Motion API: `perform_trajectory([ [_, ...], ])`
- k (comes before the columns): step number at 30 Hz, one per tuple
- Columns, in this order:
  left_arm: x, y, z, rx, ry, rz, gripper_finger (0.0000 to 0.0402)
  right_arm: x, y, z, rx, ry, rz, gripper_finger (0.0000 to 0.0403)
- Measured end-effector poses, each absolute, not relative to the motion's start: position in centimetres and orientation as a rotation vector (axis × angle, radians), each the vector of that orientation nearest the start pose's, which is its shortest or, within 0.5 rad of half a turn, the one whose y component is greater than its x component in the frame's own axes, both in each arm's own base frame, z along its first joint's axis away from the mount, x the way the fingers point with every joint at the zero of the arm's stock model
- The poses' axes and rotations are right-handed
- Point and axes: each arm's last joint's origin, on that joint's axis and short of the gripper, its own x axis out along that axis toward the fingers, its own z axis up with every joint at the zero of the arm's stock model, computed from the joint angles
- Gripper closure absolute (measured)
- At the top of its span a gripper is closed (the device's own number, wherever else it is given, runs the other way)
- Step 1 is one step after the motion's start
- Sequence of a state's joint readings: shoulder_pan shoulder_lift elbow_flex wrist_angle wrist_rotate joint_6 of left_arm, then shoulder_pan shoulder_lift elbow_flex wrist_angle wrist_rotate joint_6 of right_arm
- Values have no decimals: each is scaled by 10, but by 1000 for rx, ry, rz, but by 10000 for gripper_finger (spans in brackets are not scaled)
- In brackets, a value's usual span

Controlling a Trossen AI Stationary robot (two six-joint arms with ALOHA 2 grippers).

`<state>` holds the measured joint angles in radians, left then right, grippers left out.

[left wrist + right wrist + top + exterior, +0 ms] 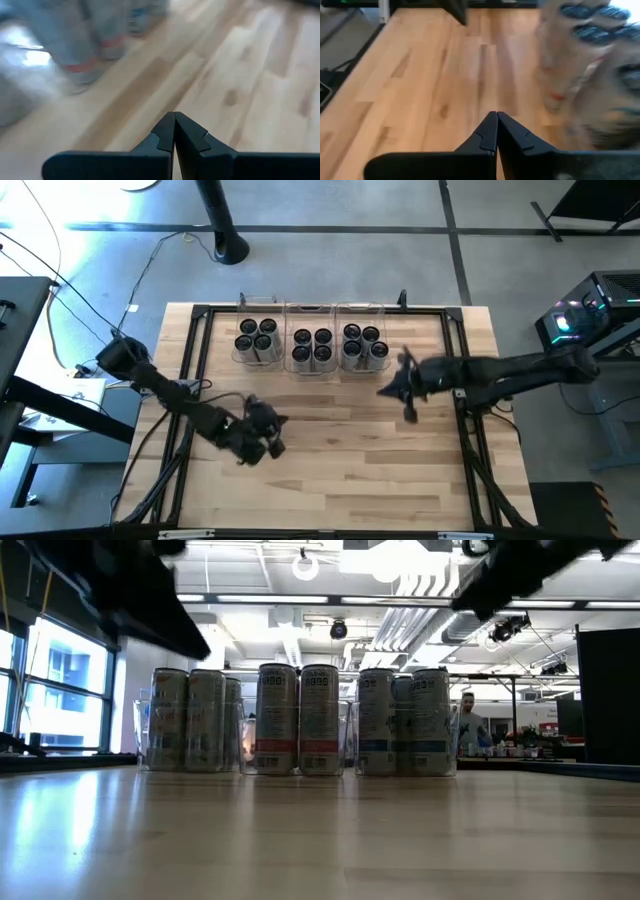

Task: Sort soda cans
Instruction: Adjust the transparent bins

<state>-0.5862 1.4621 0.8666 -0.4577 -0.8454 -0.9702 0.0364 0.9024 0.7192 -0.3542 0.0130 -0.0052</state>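
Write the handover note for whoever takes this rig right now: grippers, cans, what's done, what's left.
Left gripper: shut, empty, over the bare wood at the table's near-left.
Right gripper: shut, empty, just in front of the right bin.
Soda cans: all twelve stand upright in the three clear bins at the far edge, four each: left group, middle group, right group. In the low view the middle cans show a red band and the right ones a blue band.
Done: no can stands loose on the table.
Left: apparently nothing to move; check each bin's sorting.
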Motion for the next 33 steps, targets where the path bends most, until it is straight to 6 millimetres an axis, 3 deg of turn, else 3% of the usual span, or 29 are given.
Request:
perform_trajectory([
  [4, 252, -109, 172, -296, 459, 487, 401, 198, 26, 229, 20, 502, 16, 403],
  [8, 261, -72, 155, -327, 407, 559, 402, 198, 33, 198, 48, 507, -95, 403],
  [12, 265, -40, 148, -300, 426, 665, 401, 196, 35, 185, 59, 554, -170, 403],
  [17, 267, -14, 147, -258, 445, 733, 402, 196, 35, 183, 67, 572, -185, 403],
  [26, 269, 5, 148, -223, 453, 771, 402, 197, 24, 174, 18, 618, -355, 403],
  [33, 270, 0, 150, -217, 440, 750, 402, 212, 6, 154, -44, 679, -450, 403],
])
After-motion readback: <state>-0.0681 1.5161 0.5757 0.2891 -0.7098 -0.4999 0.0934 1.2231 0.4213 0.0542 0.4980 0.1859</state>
